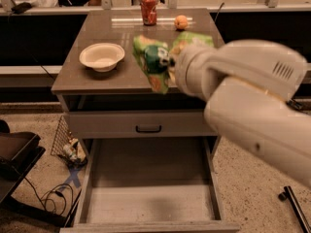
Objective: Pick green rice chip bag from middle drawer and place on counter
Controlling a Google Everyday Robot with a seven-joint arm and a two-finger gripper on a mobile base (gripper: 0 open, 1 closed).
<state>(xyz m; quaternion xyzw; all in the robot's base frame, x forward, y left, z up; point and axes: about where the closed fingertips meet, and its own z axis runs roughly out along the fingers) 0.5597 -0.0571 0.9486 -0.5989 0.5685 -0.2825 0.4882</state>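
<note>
Your gripper [169, 63], pinching the green rice chip bag [152, 61] in the air above the near edge of the counter [90, 80], should carry it farther in, right of the white bowl [102, 56] and short of the red soda can [148, 8], then lower before you let go.

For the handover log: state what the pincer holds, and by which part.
The pincer holds the green rice chip bag around its crumpled middle, above the counter.
</note>
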